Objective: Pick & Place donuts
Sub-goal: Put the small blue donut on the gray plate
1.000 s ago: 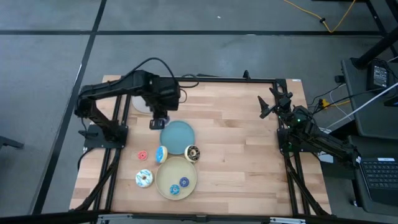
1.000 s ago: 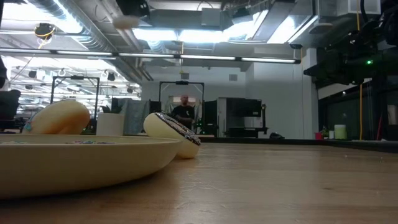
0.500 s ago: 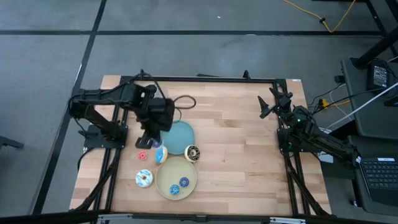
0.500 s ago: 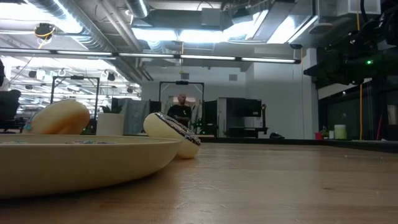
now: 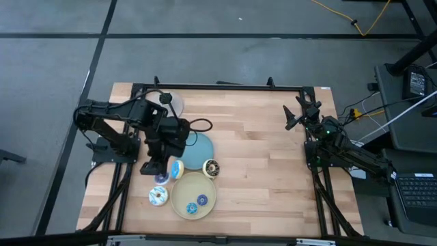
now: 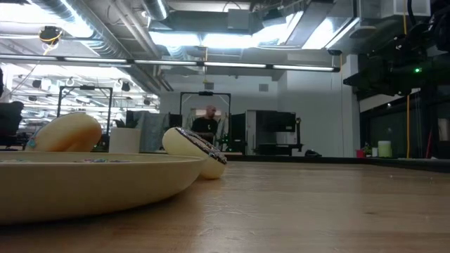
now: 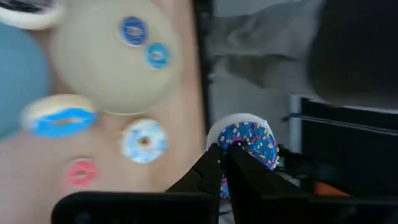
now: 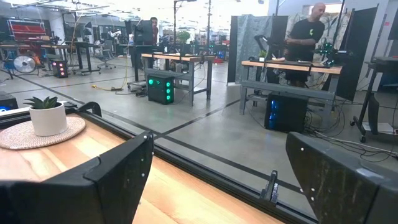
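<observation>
My left gripper (image 7: 221, 163) is shut on a blue-sprinkled donut with a white underside (image 7: 247, 144). In the high view this gripper (image 5: 157, 173) hangs above the table's left part, beside the blue-and-orange donut (image 5: 177, 169). A small red donut (image 7: 81, 172) and a white-sprinkled donut (image 5: 158, 197) lie flat on the wood. A chocolate donut (image 5: 212, 168) leans on the rim of the beige plate (image 5: 183, 190), which holds two tiny blue donuts (image 5: 203, 199). My right gripper (image 8: 217, 186) waits open at the right edge. My left gripper pinches the sprinkled donut at its ring (image 7: 231, 149) between the two shut fingers. The fingers slant downward at it. The donut is lifted clear of the table, with its sprinkled face toward the camera. Whether one finger passes through the hole I cannot tell.
A blue plate (image 5: 196, 150) lies just beyond the beige plate. A white disc (image 5: 173, 104) sits at the far left corner. Black frame rails (image 5: 218, 87) border the table. Bare wood spreads across the middle and right.
My left gripper has swung from the blue plate's far edge toward the table's near edge and a little left. It turned as it went, stayed shut, and carried the sprinkled donut with it. It now covers the spot where the red donut showed from above.
</observation>
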`<state>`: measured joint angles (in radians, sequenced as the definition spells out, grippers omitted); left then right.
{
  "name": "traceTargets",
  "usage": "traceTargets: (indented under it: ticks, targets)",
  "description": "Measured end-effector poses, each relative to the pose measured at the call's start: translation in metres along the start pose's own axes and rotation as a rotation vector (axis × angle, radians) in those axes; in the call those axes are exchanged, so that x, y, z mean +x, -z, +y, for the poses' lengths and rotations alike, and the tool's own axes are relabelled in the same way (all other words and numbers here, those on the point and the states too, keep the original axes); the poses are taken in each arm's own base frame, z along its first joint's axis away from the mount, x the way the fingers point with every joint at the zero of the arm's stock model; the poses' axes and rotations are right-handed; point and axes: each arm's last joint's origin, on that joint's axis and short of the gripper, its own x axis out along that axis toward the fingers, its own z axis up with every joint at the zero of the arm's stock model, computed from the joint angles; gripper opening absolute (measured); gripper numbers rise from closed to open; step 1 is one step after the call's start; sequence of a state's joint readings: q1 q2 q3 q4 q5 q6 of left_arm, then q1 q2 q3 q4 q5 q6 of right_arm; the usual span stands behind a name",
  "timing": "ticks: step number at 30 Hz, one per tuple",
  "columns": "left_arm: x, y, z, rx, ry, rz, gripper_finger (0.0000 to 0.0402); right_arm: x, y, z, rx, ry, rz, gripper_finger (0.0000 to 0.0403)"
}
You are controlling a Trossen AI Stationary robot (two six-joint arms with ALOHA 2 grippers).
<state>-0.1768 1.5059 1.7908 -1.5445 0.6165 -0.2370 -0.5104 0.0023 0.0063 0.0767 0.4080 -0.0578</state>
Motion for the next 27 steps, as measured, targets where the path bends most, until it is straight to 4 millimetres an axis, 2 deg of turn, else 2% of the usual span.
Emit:
traceTargets:
  ticks: [15, 19, 27]
  targets:
    - [-0.006, -0.007, -0.019, -0.082, 0.607, 0.122, 0.0013, 0.000, 0.000, 0.000, 0.000, 0.000, 0.000, 0.0365]
    - [-0.011, -0.007, -0.025, -0.085, 0.640, 0.126, 0.0013, 0.000, 0.000, 0.000, 0.000, 0.000, 0.000, 0.0365]
    - [-0.033, -0.008, -0.041, 0.014, 0.658, 0.042, 0.0013, 0.000, 0.000, 0.000, 0.000, 0.000, 0.000, 0.0365]
